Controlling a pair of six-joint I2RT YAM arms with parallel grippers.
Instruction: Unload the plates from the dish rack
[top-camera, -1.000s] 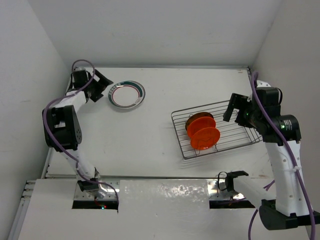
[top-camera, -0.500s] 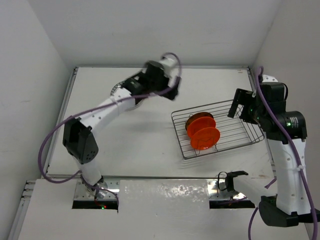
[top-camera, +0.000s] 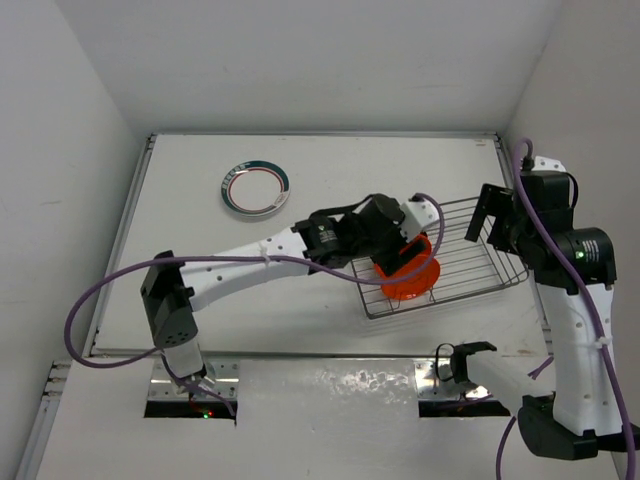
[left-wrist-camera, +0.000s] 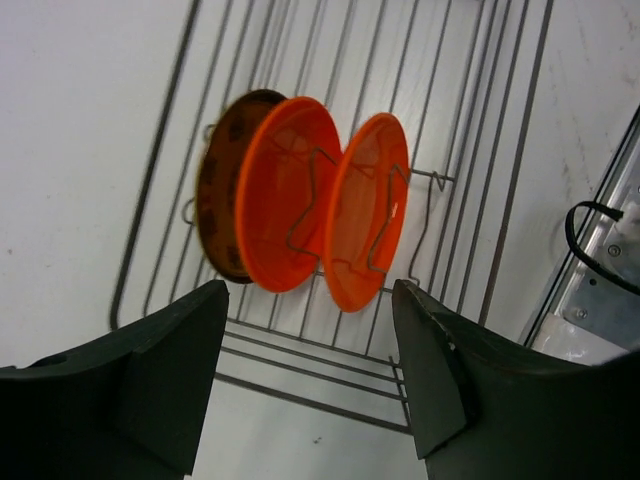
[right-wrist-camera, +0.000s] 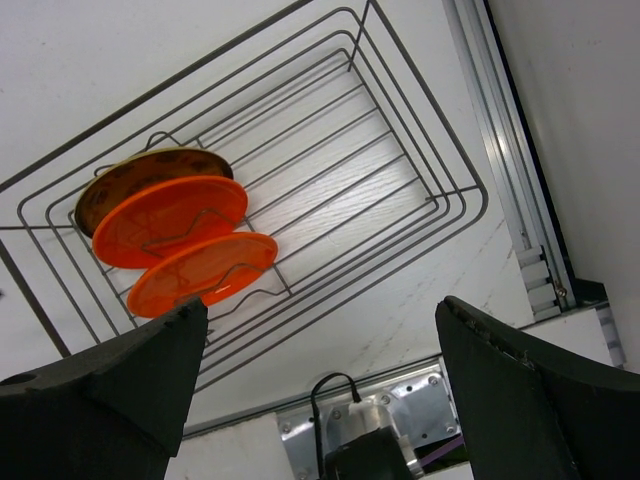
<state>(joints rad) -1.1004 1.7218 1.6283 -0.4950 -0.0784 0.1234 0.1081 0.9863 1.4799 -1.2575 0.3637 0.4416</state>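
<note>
The silver wire dish rack (top-camera: 470, 262) sits right of centre. Two orange plates (top-camera: 415, 275) stand on edge in it, with a dark-rimmed plate behind them. In the left wrist view the orange plates (left-wrist-camera: 285, 205) and the dark-rimmed plate (left-wrist-camera: 212, 200) stand between wavy dividers. My left gripper (top-camera: 397, 245) hovers over them, open and empty (left-wrist-camera: 310, 300). A white plate with a teal-and-red rim (top-camera: 255, 190) lies flat on the table left of centre. My right gripper (top-camera: 482, 215) is open and empty (right-wrist-camera: 325, 305) above the rack's right end (right-wrist-camera: 400, 150).
White walls close in the table at the back and both sides. A metal rail (right-wrist-camera: 505, 150) runs along the right edge. The arm bases and a cable (right-wrist-camera: 335, 395) sit at the near edge.
My left arm has swung from the left, by the white plate, across to the rack and now hangs over the orange plates. The right gripper has shifted slightly to the right.
</note>
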